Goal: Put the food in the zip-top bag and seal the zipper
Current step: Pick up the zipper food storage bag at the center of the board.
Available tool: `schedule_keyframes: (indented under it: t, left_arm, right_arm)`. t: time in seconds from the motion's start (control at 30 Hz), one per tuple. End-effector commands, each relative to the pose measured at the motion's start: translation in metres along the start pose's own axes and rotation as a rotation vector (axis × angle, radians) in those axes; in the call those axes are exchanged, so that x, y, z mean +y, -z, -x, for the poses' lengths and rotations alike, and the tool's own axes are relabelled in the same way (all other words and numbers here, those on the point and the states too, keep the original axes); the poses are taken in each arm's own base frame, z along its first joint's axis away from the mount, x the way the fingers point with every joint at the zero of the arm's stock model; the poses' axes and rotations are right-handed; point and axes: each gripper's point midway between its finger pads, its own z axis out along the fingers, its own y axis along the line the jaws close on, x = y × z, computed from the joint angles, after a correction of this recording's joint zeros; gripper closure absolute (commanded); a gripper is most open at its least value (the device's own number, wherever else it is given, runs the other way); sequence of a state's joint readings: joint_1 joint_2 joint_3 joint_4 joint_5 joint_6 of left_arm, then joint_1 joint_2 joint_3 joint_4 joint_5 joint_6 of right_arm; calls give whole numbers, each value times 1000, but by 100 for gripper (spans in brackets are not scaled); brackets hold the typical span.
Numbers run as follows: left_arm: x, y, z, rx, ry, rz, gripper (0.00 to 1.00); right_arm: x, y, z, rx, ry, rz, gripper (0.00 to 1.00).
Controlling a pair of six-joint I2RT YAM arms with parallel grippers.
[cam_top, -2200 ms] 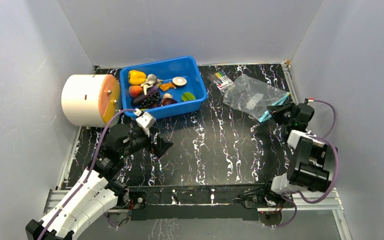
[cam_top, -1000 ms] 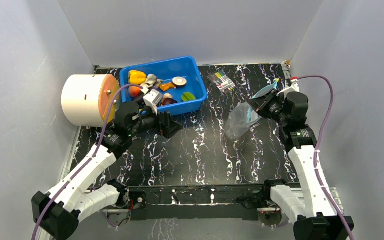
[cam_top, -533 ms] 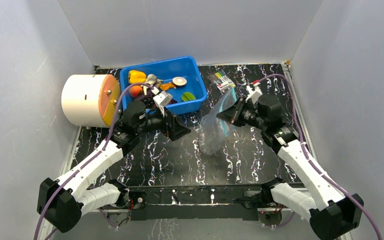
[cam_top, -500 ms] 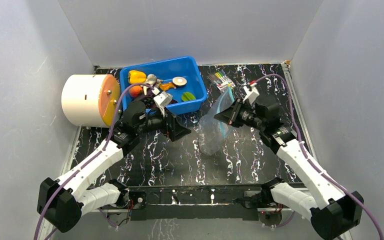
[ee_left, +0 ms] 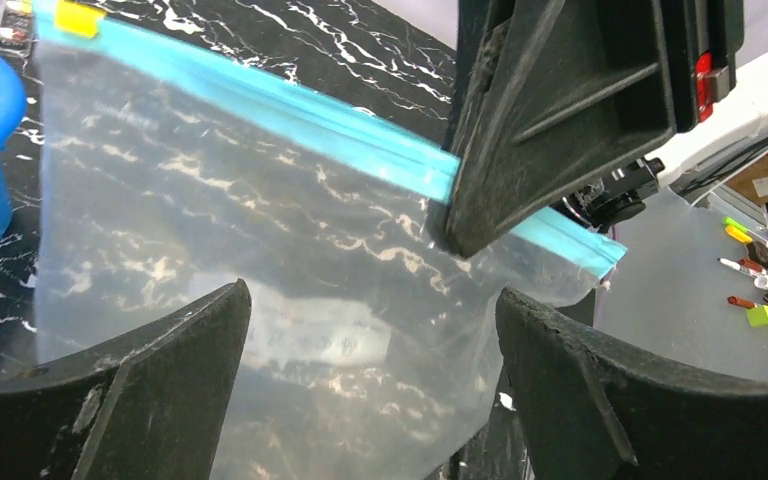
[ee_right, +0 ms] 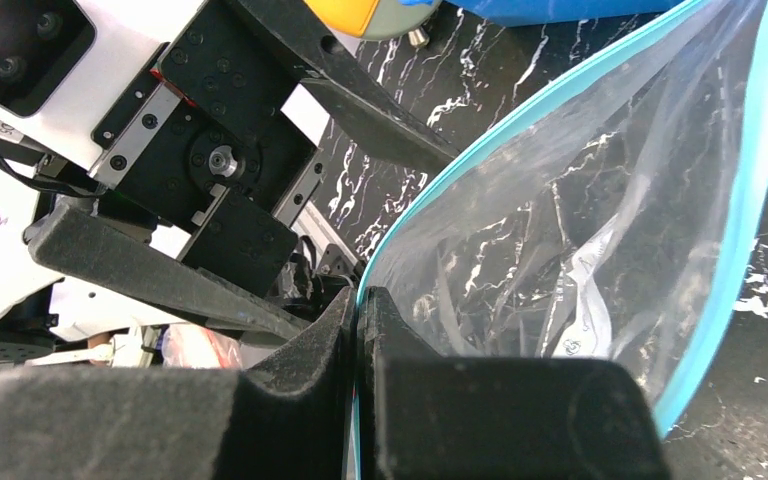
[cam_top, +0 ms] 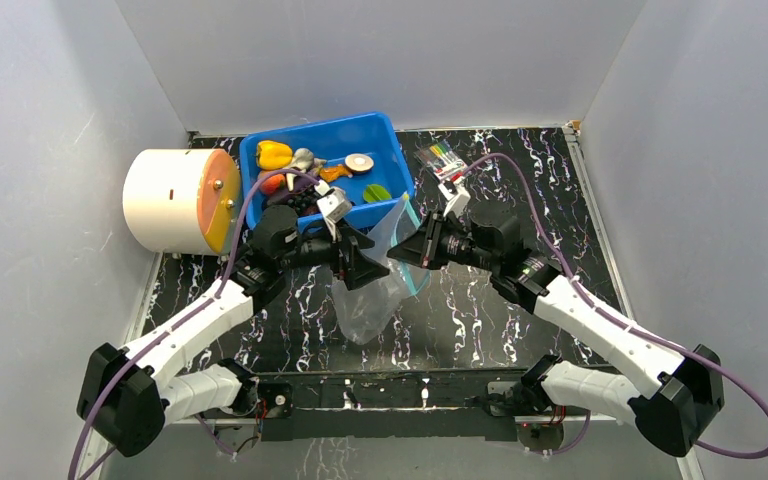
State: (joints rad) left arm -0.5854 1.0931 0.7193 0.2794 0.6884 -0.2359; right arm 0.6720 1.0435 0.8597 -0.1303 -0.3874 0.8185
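The zip-top bag hangs clear and empty between both arms above the table's middle. My right gripper is shut on its teal zipper; in the right wrist view the jaws pinch that teal edge with the bag spreading out beyond. My left gripper is open right beside the bag. In the left wrist view the bag fills the gap ahead of the fingers, below the zipper. The food, with a yellow pepper and green slice, lies in the blue bin.
A white cylinder with an orange face lies at the far left beside the bin. A small clear packet of coloured markers lies right of the bin. Grey walls close in the black marbled table on three sides.
My right gripper has carried the bag from the table's right side leftward to the middle. My left gripper has moved right and forward to meet it, staying open.
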Motion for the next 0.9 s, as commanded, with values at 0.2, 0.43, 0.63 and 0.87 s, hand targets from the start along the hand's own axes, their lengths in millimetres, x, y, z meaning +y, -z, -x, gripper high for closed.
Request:
schedule_keyframes:
  t: [0.2,0.43,0.63,0.87]
  left_arm:
    - [-24,2,-4,-24,-140,-102,32]
    - [-23,5,-7,-20,-168,-87,89]
    - [-26,6,-8,-2,-193,-109,100]
    - [-21,7,-7,-10,-194,-68,100]
  right_arm:
    - [40,-12,12,-65,32,92,100]
    - [34,-9,11,-79,26,62,100]
    - [18,0,18,-114,4,-65,76]
    - [-7,25,29,-215,-79,-242,51]
